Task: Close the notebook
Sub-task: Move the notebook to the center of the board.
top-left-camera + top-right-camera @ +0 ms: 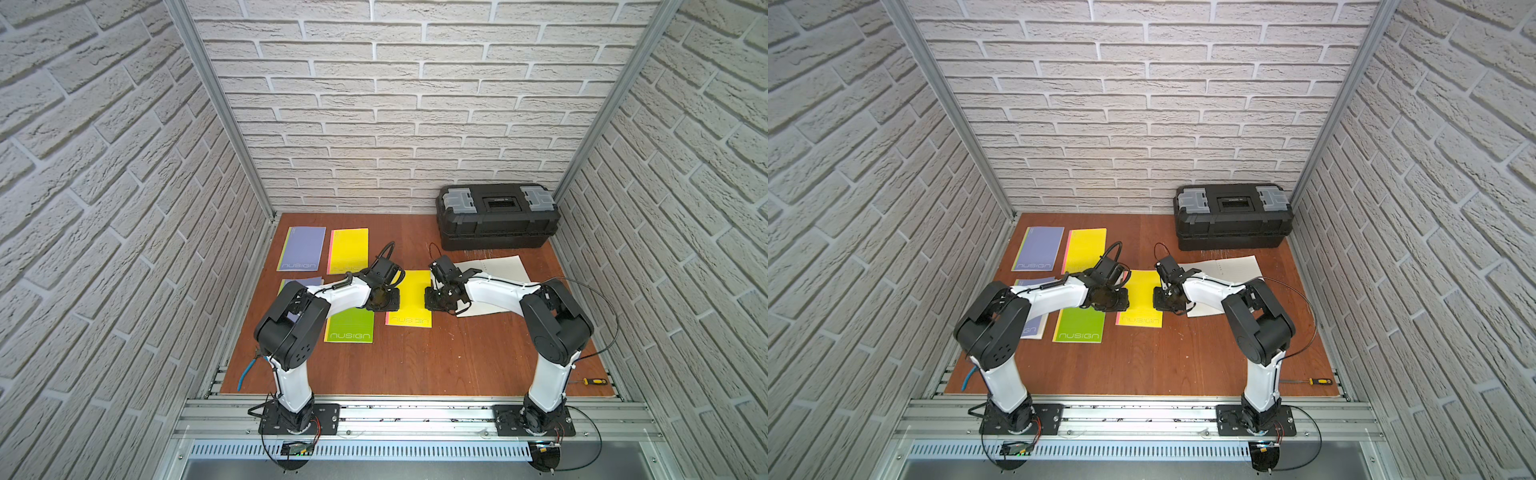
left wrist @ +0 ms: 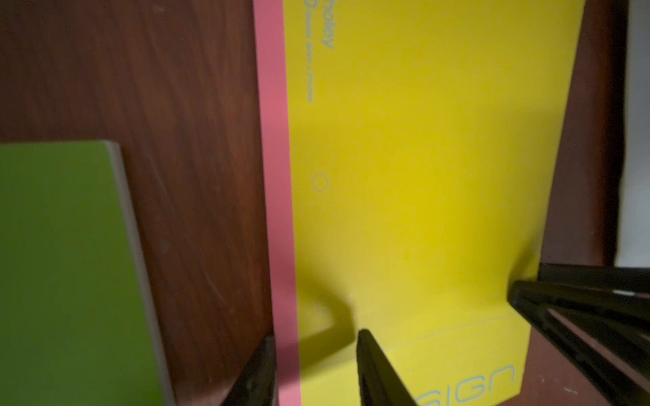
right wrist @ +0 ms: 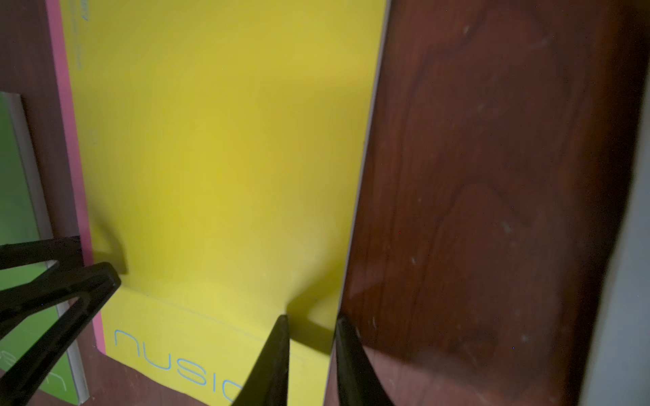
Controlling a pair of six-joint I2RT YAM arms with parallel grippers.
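A yellow notebook (image 1: 409, 299) (image 1: 1142, 299) with a pink spine strip (image 2: 278, 175) lies flat and closed mid-table. To its right, a notebook with white pages (image 1: 498, 268) (image 1: 1233, 266) lies open, partly under my right arm. My left gripper (image 1: 384, 299) (image 2: 316, 337) points down at the yellow notebook's spine edge. It is open, one finger over the wood and one over the cover. My right gripper (image 1: 440, 299) (image 3: 309, 320) points down at the opposite edge. Its jaws are nearly together and straddle that edge without holding it.
Closed notebooks lie at the left: purple (image 1: 301, 248), yellow (image 1: 348, 249), green (image 1: 349, 326) and another purple one (image 1: 303, 282) under my left arm. A black toolbox (image 1: 496, 216) stands at the back right. A screwdriver (image 1: 590, 381) lies near the front right edge.
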